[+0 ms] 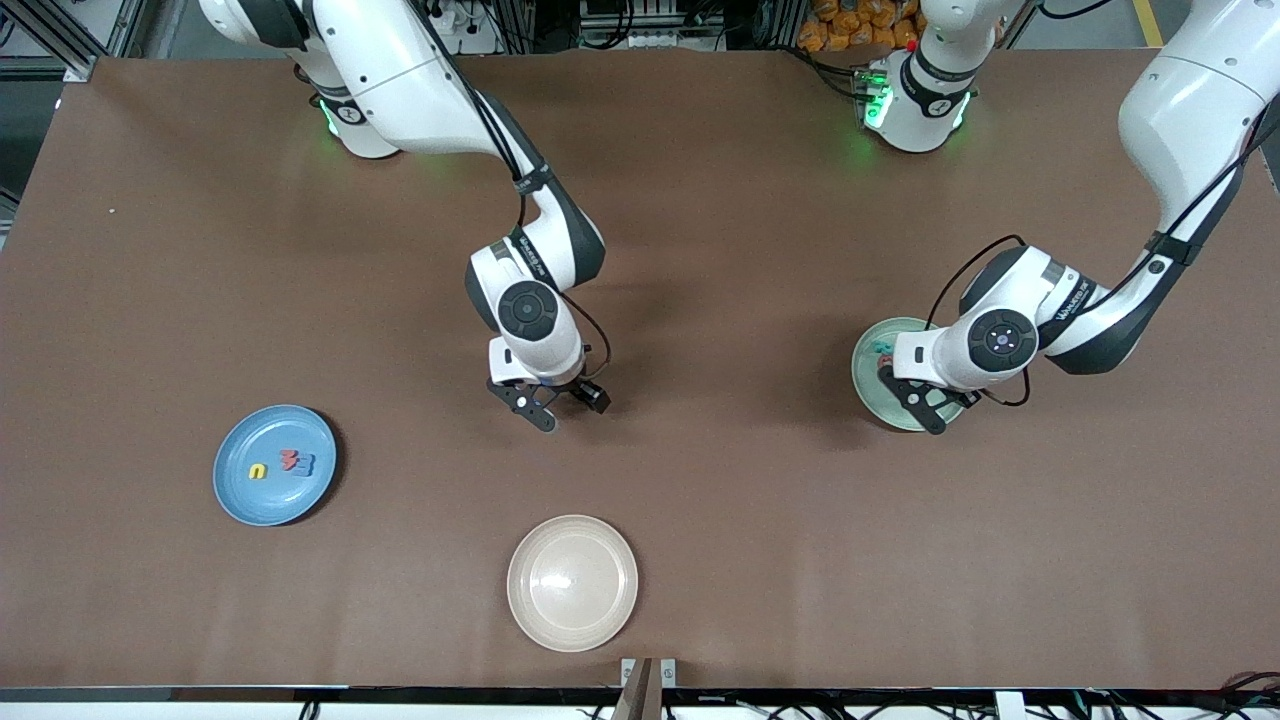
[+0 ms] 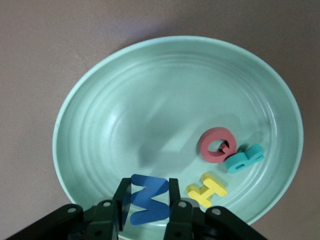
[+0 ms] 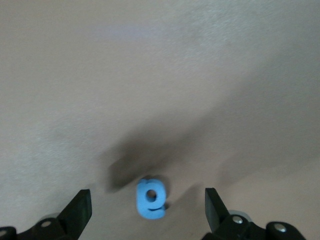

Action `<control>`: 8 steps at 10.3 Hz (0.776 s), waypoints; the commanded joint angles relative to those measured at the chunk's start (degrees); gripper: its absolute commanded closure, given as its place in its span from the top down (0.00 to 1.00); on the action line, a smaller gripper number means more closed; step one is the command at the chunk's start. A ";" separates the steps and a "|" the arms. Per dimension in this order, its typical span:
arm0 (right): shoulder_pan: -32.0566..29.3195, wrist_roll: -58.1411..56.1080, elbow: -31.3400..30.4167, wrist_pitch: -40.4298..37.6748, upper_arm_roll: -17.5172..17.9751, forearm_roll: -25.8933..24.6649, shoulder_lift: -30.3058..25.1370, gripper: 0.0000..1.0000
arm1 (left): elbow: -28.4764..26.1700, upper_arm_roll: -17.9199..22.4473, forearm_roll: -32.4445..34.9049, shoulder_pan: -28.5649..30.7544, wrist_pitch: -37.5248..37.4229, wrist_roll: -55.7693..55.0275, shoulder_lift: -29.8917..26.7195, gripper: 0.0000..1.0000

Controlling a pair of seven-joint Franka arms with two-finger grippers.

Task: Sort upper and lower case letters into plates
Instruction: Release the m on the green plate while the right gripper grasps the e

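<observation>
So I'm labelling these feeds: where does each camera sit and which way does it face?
Front: high across the table, facing both arms and the blue plate.
Left wrist: looks down into the mint plate, left gripper around the blue letter; the front view shares this plate.
Right wrist: looks down past the open right gripper at a light blue letter.

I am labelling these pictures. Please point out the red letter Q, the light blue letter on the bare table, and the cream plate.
red letter Q [image 2: 216,145]: left wrist view, on its ring.
light blue letter [image 3: 151,198]: right wrist view, on its middle.
cream plate [image 1: 610,618]: front view, on its rim.
</observation>
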 commanded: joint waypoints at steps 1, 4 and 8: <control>0.37 1.00 2.11 -0.74 -0.54 0.96 1.31 1.00 | -0.77 -0.34 1.47 0.41 0.62 -0.50 -0.89 1.00; 0.46 1.35 1.93 -0.74 -0.46 1.05 1.83 1.00 | 0.20 -0.34 1.03 0.15 0.53 -0.93 -1.42 1.00; 0.72 1.26 1.06 -0.92 -0.37 0.87 1.75 1.00 | 4.14 -2.71 -2.98 0.06 -0.26 -14.18 -3.52 1.00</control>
